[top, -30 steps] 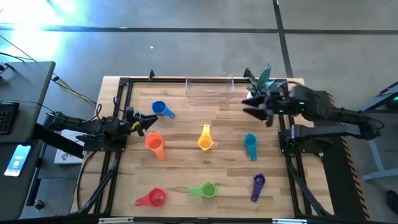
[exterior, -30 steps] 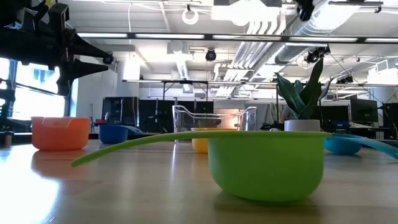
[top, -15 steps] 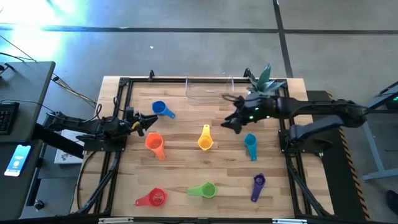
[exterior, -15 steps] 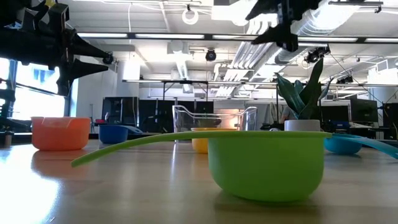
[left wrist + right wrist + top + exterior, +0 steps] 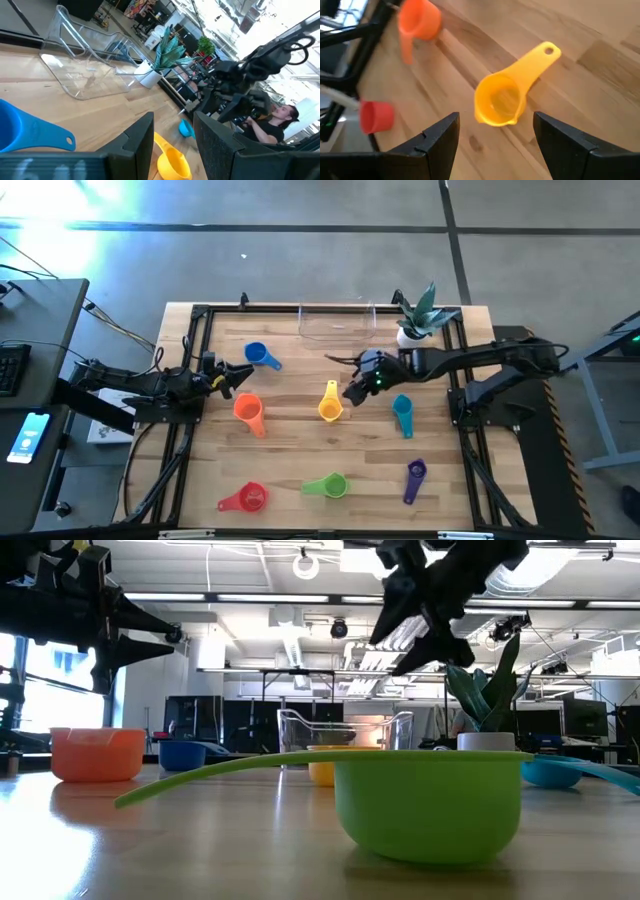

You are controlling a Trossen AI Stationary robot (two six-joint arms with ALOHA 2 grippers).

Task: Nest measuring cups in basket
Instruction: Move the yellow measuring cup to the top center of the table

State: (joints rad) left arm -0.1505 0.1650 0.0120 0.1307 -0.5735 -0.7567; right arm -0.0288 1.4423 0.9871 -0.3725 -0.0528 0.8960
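Seven measuring cups lie apart on the table: blue (image 5: 258,355), orange (image 5: 247,411), yellow (image 5: 330,404), teal (image 5: 402,411), red (image 5: 247,498), green (image 5: 327,485) and purple (image 5: 415,476). The clear basket (image 5: 337,324) stands at the far edge, with nothing in it. My right gripper (image 5: 346,377) is open and hangs in the air just far-right of the yellow cup (image 5: 501,102), touching nothing. My left gripper (image 5: 245,372) is open and waits at the left side, between the blue and orange cups.
A small white pot with a green plant (image 5: 416,315) stands at the far right corner, beside the basket. A black frame (image 5: 190,380) runs along the table's sides. A person (image 5: 272,125) shows beyond the table in the left wrist view.
My right gripper has swung from the far right corner near the plant toward the table's middle and down, ending just beside the yellow cup. Its fingers stay open. No cup has moved, and the left arm has kept still.
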